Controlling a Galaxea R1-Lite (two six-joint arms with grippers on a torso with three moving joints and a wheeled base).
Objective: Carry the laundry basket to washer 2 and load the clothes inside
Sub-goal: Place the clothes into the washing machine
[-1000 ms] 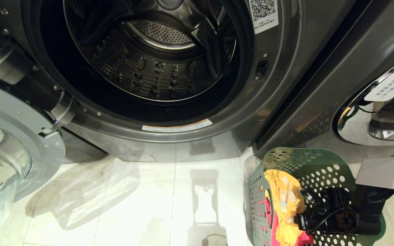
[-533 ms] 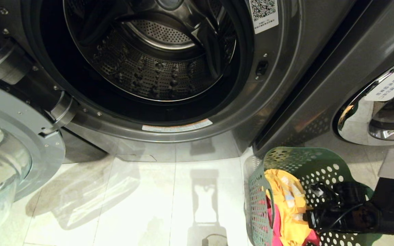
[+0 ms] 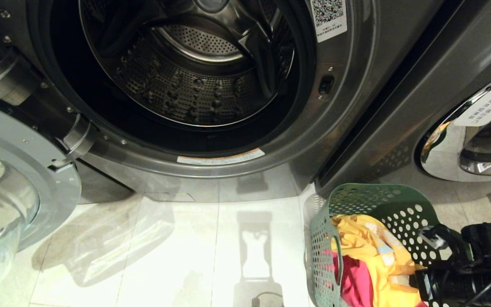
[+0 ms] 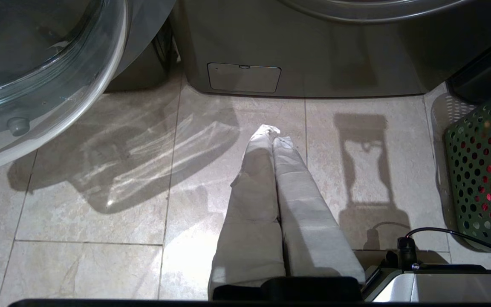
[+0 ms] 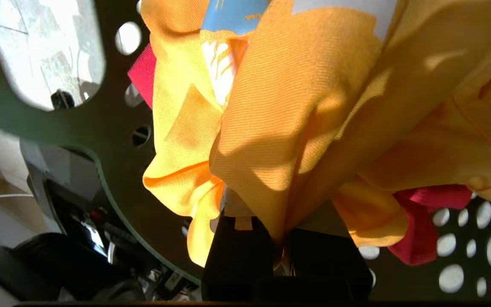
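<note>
right gripper (image 5: 277,238) at the near right edge of the head view, over the laundry basket (image 3: 382,204), its dark fingers (image 5: 237,251) pinched together on a fold of the yellow garment (image 3: 377,256). in the right wrist view the cloth bunches out from between the fingers, so the hold looks real rather than a graze. pink-red garment (image 3: 356,283) lies under and beside the yellow one, in the basket; no jeans visible.

key relation: washer 2 (image 3: 211,162) has its drum mouth (image 3: 186,68) open, up and to the left of the gripper, well apart from the basket. the basket stands on the tiled floor (image 3: 164,247) just in front of the seam between this machine and the neighbouring washer (image 3: 441,94) on the right. right arm is clearly the nearer one. the yellow garment has no clean long axis (it is a crumpled bundle hanging from the pinch). judgement: the carry must rise over the basket rim and cross leftward, high enough for the trailing cloth to clear the door sill.

open door (image 3: 19,179) swung out to the left, glass bowl toward the camera.

left gripper (image 4: 273,132) parked low over the floor, white-wrapped fingers closed against each other, holding nothing.

writing: a qr-code sticker (image 3: 328,17) on the door ring, small text under it unreadable; a white-and-orange strip label (image 3: 220,157) below the opening, unreadable; a white warning-triangle label (image 3: 490,104) on the neighbour's door, characters too small to read. no large numeral in view.
</note>
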